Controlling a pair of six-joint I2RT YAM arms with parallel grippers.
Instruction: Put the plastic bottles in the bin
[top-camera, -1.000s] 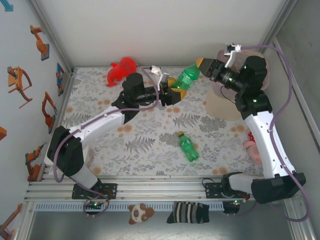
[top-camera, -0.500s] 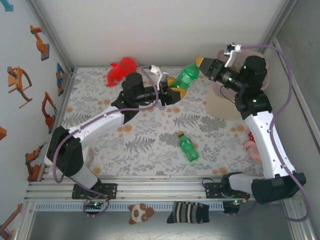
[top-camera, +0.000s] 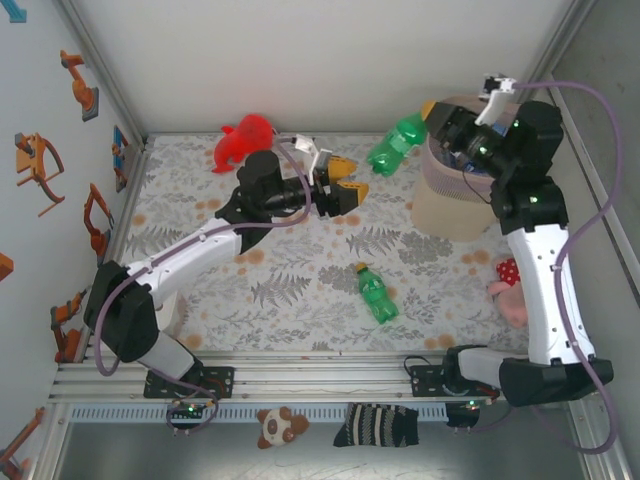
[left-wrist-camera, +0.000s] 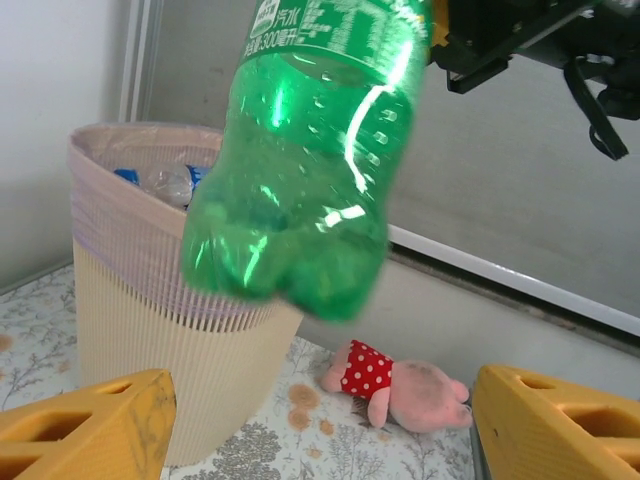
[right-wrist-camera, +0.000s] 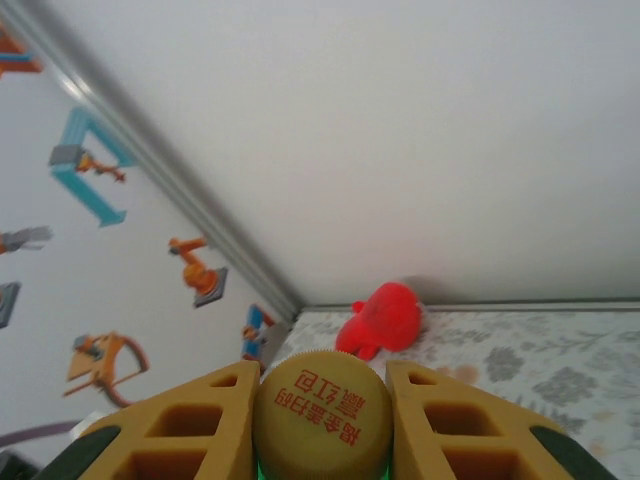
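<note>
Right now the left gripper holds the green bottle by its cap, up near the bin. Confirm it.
Wrong arm. The right gripper holds the green bottle by its cap, up near the bin; the right wrist view shows its fingers closed on the cap. The left gripper is open and holds nothing.

From the left wrist, the top edge cuts off the bottle's (left-wrist-camera: 300, 190) neck, and the bottle hides part of the bin (left-wrist-camera: 130, 330), its contents too blurred to count. From the right wrist, the bottom edge cuts the bottle below its cap (right-wrist-camera: 320, 405). From above, the right arm (top-camera: 540, 250) covers much of the bin's mouth.
</note>
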